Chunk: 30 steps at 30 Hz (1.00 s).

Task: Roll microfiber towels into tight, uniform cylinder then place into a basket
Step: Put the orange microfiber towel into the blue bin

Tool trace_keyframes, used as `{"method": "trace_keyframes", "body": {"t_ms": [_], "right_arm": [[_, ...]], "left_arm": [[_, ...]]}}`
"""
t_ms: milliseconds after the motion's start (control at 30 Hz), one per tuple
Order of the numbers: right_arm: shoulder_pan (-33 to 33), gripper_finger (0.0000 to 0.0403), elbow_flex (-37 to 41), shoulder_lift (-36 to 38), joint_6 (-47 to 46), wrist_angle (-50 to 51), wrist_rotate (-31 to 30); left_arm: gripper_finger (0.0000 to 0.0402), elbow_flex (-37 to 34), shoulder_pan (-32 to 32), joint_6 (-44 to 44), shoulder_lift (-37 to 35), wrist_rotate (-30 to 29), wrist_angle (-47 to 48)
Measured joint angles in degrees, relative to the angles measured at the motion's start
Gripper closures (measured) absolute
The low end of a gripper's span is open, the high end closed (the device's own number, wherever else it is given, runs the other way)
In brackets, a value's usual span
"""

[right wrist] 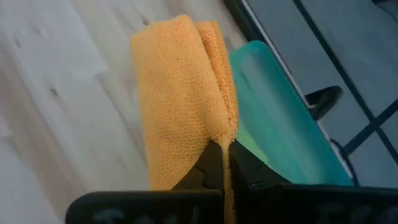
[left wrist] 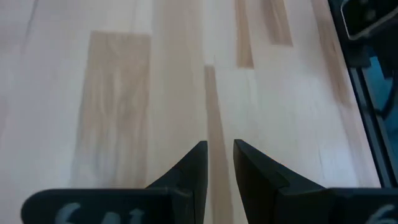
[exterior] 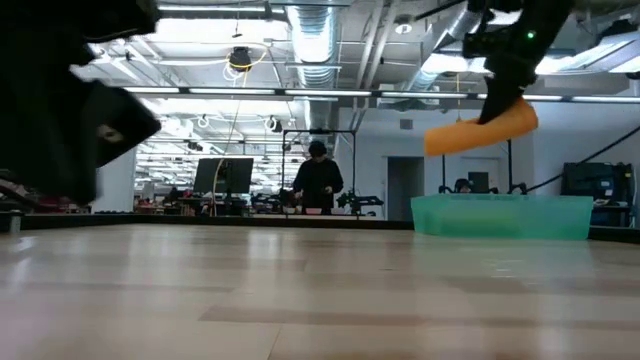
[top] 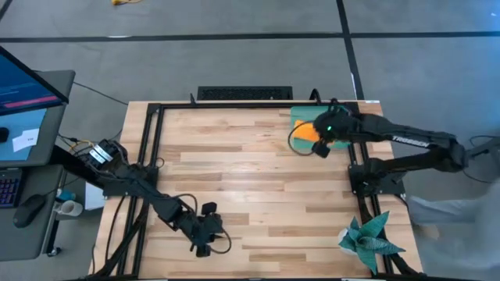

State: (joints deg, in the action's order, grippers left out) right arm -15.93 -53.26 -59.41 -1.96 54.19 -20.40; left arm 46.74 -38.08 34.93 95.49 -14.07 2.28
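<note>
Hanging orange towel above basket edge

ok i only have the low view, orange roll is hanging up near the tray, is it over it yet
Observer: From above, the orange towel hangs at the tray's inner edge, partly over it.
Operator: grip solid
Observer: The right gripper is shut on an edge of the roll.
Operator: where's the left arm
Observer: The left gripper waits near the front edge of the table, holding nothing.
</note>
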Motion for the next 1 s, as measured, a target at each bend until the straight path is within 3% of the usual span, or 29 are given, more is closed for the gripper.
{"method": "trace_keyframes", "body": {"t_ms": [233,500,633,1000], "right_arm": [[-14.62,0.0390,0.20,1.85,13.48,-0.49,8.29],[-28.12,0.0390,0.20,-4.33,27.55,-2.04,17.72],[-30.65,0.0390,0.20,-8.83,31.80,-2.81,21.95],[-30.65,0.0390,0.20,-19.79,36.95,-3.83,25.53]], "left_arm": [[0.0347,0.02,6.78,-6.50,-0.22,6.93,-3.56],[0.0379,0.02,16.21,-14.32,-5.74,15.73,0.45],[0.0390,0.02,20.32,-17.93,-8.68,15.96,2.82],[0.0398,0.02,26.64,-20.23,-10.26,16.81,4.33]]}}
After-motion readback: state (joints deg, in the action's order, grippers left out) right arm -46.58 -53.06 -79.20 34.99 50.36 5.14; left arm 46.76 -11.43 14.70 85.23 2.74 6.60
